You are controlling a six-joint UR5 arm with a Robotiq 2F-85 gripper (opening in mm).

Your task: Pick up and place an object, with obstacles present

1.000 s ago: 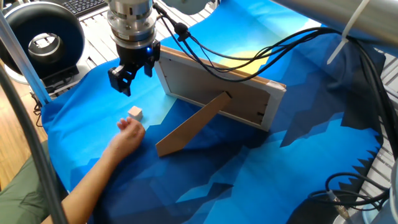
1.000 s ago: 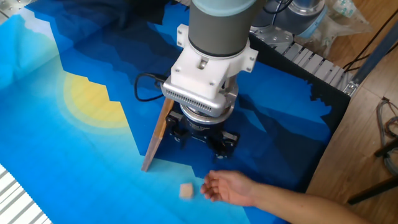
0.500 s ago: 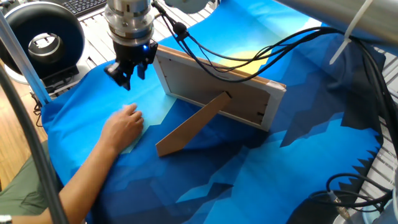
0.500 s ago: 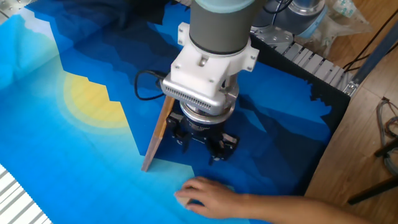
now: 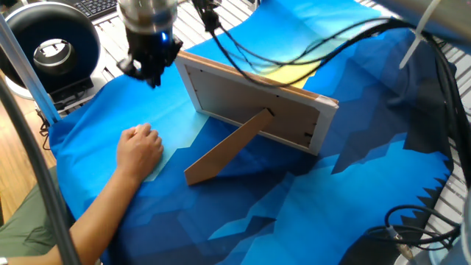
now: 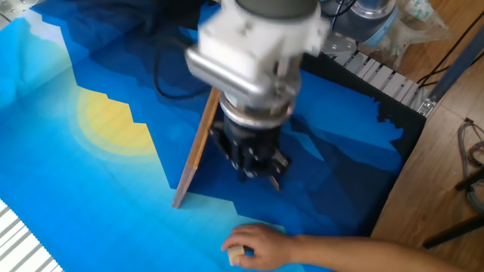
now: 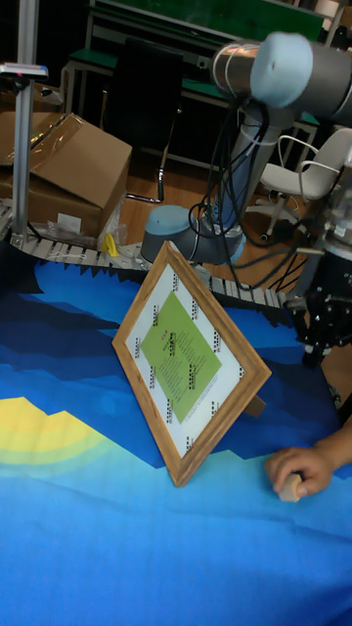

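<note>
A: In one fixed view, we see the gripper (image 5: 149,68) hanging above the blue cloth (image 5: 294,191) on the counter, at the left end of the picture frame (image 5: 254,103). It is blurred, so we cannot tell whether its fingers are spread or closed.

B: We agree. The frame stands tilted with its grey-white back toward us, and its long wooden leg (image 5: 228,146) reaches down to the cloth. A person's hand (image 5: 140,149) lies on the cloth near the foot of that leg, well below the gripper. We cannot see the block here; the hand covers that spot.

A: From the other fixed view, we see the gripper (image 6: 257,162) blurred again, dark beneath the pale wrist of the arm (image 6: 253,53), just beside the frame (image 6: 198,147), which shows edge-on. The fingers stay unreadable to us.

B: There the hand (image 6: 261,245) sits at the lower edge, and the small tan block (image 6: 237,255) peeks out at its fingertips, touching them, resting on the cloth (image 6: 76,166).

A: In the tall fixed view, we face the front of the frame (image 7: 191,362), standing on one long edge but looking like a diamond from here, with a green sheet inside.

B: The gripper (image 7: 325,328) shows at the right edge, off the cloth (image 7: 117,528), nothing visible in it. Below it the hand (image 7: 308,469) curls over the block (image 7: 289,488), which sits on the cloth to the right of the frame's lowest corner.
</note>
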